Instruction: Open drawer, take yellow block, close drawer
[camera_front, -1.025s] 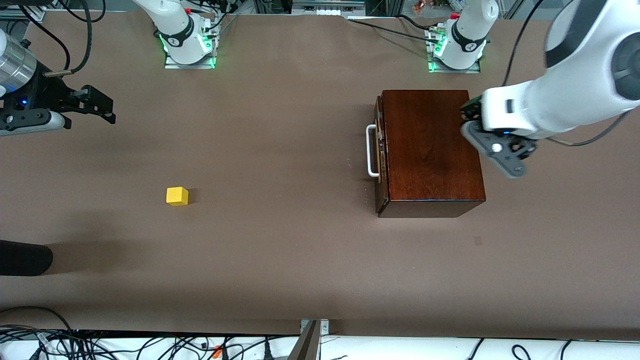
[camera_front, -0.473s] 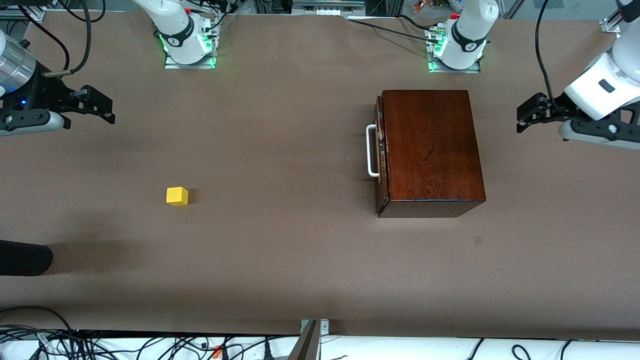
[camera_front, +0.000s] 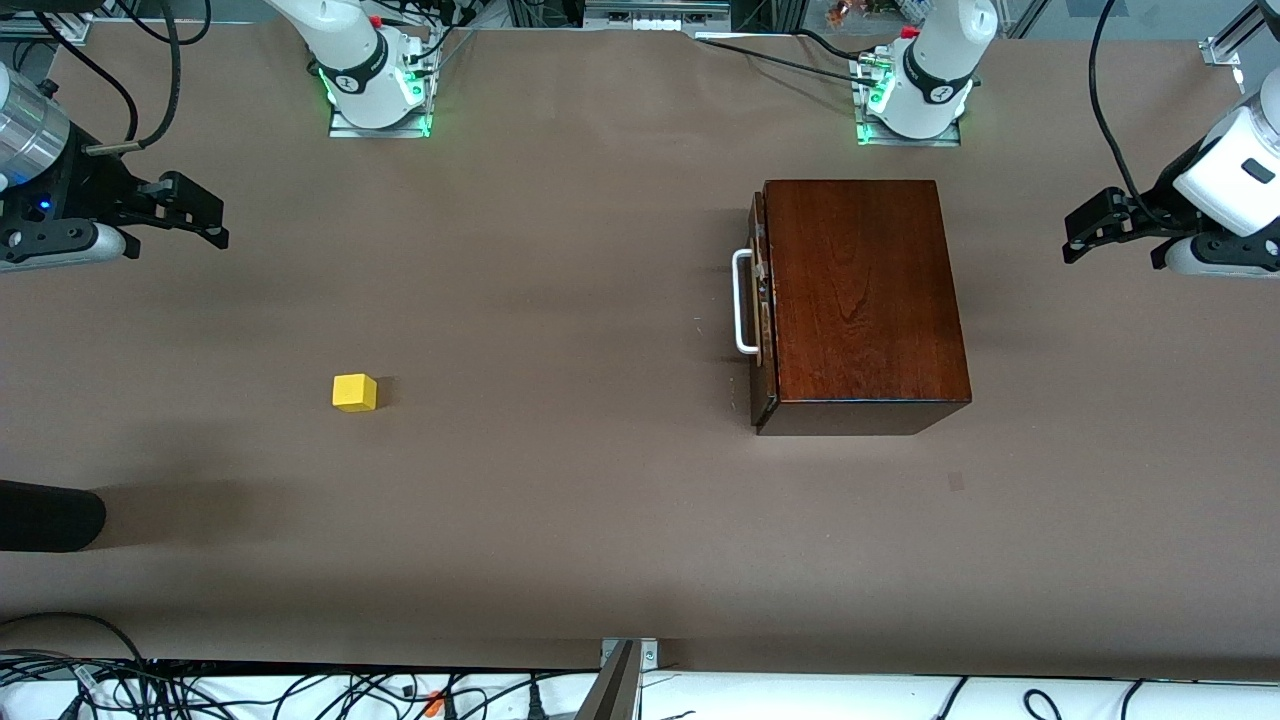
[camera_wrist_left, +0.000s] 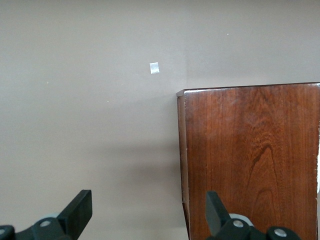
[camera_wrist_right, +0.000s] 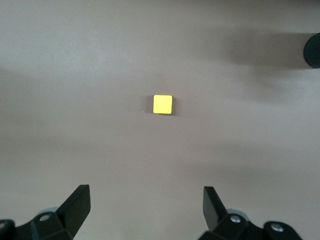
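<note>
Looking down from high across the table (camera_front: 600, 520), facing the bases along the upper edge. Wrist views pointing straight down from closer up: left one sharing the wooden box (camera_wrist_left: 252, 160) at lower right, right one the yellow block (camera_wrist_right: 162, 104) at center.

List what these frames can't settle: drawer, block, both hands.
- Drawer interior: front view, the tray is pushed in and the box top covers it, so contents are unknown.
- Yellow block underside: hidden against the table in both the front and right wrist views.
- Left hand: left wrist view, frame edge cuts off the finger bases; open, empty.
- Right hand: right wrist view, likewise cut off; open, empty.
</note>
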